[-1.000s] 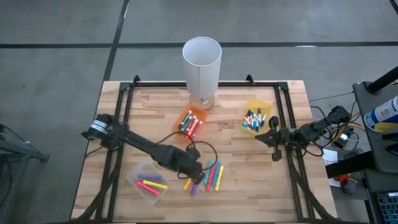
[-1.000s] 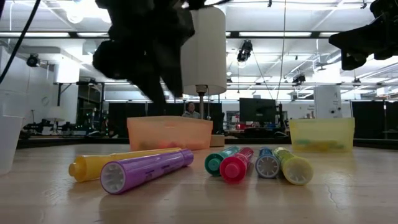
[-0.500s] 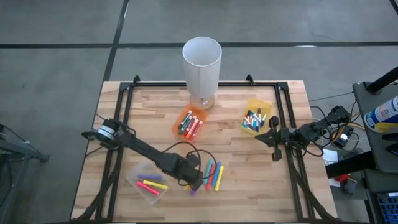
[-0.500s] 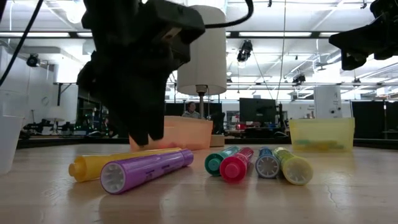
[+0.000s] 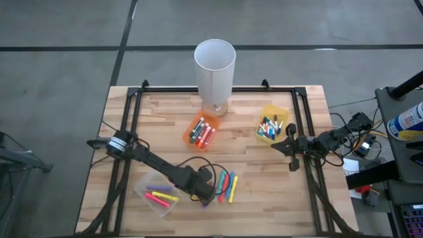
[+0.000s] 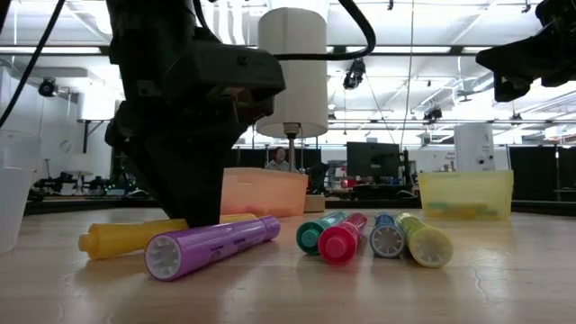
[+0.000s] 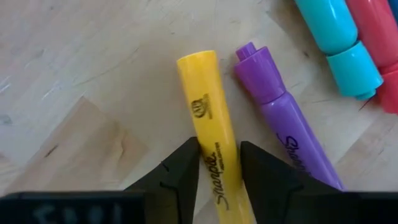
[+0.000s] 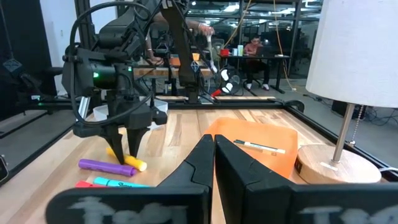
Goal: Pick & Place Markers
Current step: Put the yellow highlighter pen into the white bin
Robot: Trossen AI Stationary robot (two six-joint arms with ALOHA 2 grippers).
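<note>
Markers (image 5: 201, 131) already fill three bins; a handful remain loose on the table (image 5: 258, 198). My left jaws (image 7: 219, 163) straddle the yellow marker (image 7: 208, 130), not yet clamped; right jaws (image 8: 213, 163) closed, idle.

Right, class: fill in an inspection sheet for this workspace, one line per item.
Surface: wood table, black frame.
Job's things: loose markers near front; yellow marker beside purple marker; more in the orange bin, yellow bin and clear bin.
Clutter: white cylinder at back.
Grippers: left tool straddles the yellow marker; right tool shut, idle at right edge.
Cables: black loop on left arm.
Surroundings: seated person, desks.
</note>
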